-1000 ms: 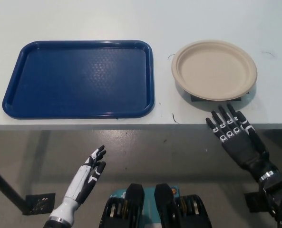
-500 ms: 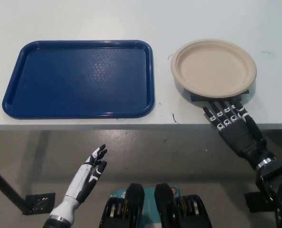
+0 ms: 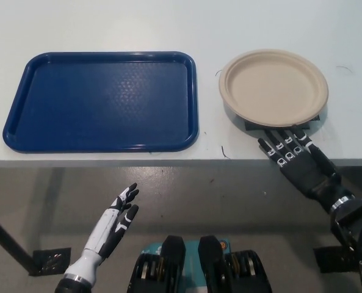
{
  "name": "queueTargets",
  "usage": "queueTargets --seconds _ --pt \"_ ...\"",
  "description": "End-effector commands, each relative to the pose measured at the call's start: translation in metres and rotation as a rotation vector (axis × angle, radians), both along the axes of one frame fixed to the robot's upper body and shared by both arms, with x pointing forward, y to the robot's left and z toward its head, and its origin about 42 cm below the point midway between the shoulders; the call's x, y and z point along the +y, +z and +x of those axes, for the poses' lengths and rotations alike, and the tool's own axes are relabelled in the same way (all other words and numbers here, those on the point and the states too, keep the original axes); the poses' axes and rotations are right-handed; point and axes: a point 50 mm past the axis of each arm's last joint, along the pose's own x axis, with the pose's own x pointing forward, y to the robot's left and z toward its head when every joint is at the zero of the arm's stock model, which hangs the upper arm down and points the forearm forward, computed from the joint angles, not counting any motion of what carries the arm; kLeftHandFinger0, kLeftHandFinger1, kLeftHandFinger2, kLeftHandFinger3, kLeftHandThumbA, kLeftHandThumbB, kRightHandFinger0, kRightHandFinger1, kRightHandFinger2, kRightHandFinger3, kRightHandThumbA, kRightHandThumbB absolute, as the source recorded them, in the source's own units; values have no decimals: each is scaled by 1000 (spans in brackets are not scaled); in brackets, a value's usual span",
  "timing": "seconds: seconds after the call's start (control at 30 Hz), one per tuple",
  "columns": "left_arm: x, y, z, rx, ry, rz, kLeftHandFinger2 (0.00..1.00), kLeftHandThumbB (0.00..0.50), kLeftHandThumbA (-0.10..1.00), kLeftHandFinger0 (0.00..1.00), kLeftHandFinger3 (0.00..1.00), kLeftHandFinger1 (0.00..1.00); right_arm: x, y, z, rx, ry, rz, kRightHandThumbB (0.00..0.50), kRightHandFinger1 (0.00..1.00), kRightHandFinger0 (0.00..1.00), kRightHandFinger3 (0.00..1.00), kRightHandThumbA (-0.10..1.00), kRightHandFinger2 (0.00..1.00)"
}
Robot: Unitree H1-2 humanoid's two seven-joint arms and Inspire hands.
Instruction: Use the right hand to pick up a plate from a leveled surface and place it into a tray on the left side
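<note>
Black and flat, the right hand [image 3: 295, 160] lies over the front edge of the bench [image 3: 278, 18], palm up, fingers [image 3: 282, 145] spread and pointing away from the robot. It holds nothing. The fingertips reach the near rim of the plate [image 3: 273, 88] and seem to slip just under it, though whether they touch it cannot be told from above.

That plate is beige, round and bare, and it sits near the front right part of the bench on a low dark stand [image 3: 254, 124], whose edges show beneath its near rim and at its right side. The stand lifts the plate a little off the pale surface.

Well to the left of the plate, apart from it, a blue tray [image 3: 22, 128] lies flat with its long side along the front edge of the bench, its near rim close to that edge.

Below the bench, off its front left, the white left hand [image 3: 121, 213] hangs in the air with its fingers apart, holding nothing.
</note>
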Motion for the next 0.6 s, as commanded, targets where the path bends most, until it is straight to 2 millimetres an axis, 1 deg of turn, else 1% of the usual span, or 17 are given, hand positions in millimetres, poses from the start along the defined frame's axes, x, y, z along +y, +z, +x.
queueTargets --seconds 0.0,0.17,0.4,0.57 --pt "2 17 10 -84 -30 9 1000 500 1000 1000 1000 1000 -1 25 17 -42 28 -55 385 1000 1000 1000 1000 1000" --pt "1 16 10 -88 -28 12 1000 500 1000 1000 1000 1000 0 20 18 -8 31 -45 377 1000 1000 1000 1000 1000" --pt "2 18 12 -95 -32 9 1000 500 1000 1000 1000 1000 0 27 26 -14 29 -73 384 1000 1000 1000 1000 1000" --pt "1 18 12 -94 -37 10 1000 500 1000 1000 1000 1000 3 37 38 -12 24 -96 387 1000 1000 1000 1000 1000"
